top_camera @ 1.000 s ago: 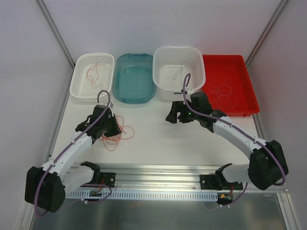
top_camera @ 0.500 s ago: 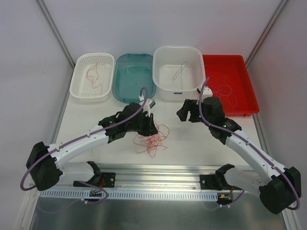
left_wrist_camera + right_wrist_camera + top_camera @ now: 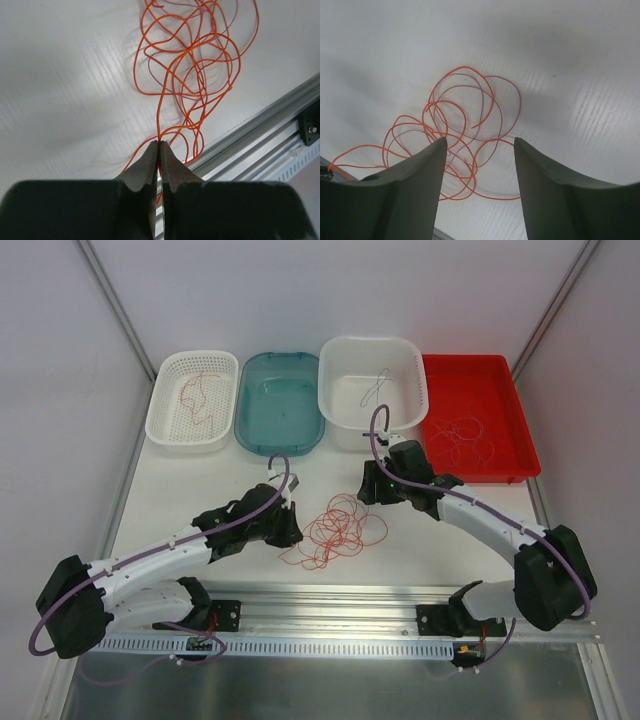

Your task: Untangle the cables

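The cables (image 3: 338, 530) lie as a loose orange-red tangle with a paler strand on the white table, between the two arms. My left gripper (image 3: 293, 530) is at the tangle's left edge. In the left wrist view it (image 3: 159, 144) is shut on one orange strand, and the loops (image 3: 192, 70) fan out ahead of it. My right gripper (image 3: 368, 490) hovers just above and right of the tangle. In the right wrist view it (image 3: 480, 142) is open, with the cable loops (image 3: 465, 150) lying on the table beyond and between its fingers, which touch nothing.
Four containers line the back: a white basket (image 3: 190, 445) holding red wires, a teal tray (image 3: 280, 448), a white tub (image 3: 372, 342) with a grey wire, and a red tray (image 3: 470, 380) with wire loops. An aluminium rail (image 3: 330, 605) runs along the near edge.
The left gripper has dragged the tangle from the left side to the table's middle, where it now spreads wider. The right gripper came down toward it, and its jaws narrowed somewhat.
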`<state>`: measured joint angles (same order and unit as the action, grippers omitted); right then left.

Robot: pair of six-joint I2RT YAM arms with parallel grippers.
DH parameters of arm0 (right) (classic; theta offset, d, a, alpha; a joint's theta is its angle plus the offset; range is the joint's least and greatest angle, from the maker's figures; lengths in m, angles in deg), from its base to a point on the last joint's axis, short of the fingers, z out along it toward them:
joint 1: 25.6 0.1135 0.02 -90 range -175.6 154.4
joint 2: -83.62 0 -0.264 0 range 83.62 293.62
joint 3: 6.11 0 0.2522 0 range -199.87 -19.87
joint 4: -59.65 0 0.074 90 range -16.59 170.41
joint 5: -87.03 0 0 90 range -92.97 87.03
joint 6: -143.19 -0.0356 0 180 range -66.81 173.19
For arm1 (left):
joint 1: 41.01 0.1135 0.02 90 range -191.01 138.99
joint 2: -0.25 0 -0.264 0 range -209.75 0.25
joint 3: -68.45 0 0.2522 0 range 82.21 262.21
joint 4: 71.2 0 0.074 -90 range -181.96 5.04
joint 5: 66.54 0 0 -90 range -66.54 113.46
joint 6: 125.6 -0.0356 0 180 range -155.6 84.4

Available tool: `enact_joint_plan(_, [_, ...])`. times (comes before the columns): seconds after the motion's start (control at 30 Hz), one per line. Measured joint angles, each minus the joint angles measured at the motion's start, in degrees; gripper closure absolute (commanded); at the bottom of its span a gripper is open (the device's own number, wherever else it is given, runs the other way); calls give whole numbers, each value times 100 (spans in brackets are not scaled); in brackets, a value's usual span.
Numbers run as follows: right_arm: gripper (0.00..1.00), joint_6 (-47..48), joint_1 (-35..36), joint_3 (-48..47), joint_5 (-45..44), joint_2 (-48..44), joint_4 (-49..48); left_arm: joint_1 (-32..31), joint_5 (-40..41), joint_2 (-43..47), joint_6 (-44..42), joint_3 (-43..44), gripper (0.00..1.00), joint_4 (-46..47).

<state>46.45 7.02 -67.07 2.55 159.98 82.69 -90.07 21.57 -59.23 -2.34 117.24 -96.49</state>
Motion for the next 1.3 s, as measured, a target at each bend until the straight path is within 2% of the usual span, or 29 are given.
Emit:
enact_joint_plan(0.17, [52,35,96,-70,98,485,-2,0,208,96,122,-216,100,-76])
enact_joint_plan(0.67, [60,31,181,-72,240,1244,118,0,372,101,236,-219,100,-76])
enact_joint_plan(0.8, [65,-37,181,-72,221,1355,105,0,402,101,238,-219,100,-76])
enact_joint_plan(0.87, [68,-68,181,-72,223,1381,72,0,409,101,238,-219,100,-76])
enact_joint_plan(0.97, [79,-111,181,-70,232,1384,-9,0,457,76,238,-219,100,-76])
enact_joint_plan(1.0, [89,-122,181,-70,238,1384,-28,0,503,57,238,-219,100,-79])
enact_joint_plan(1.07, [98,-131,181,-72,236,1384,-46,2,575,33,238,-219,100,-103])
enact_joint_plan(1.2, [99,-92,181,-96,160,1246,138,46,846,33,243,-219,100,-219])
enact_joint_plan(1.3, [99,114,181,-332,-33,892,656,240,1169,37,291,-219,100,-455])
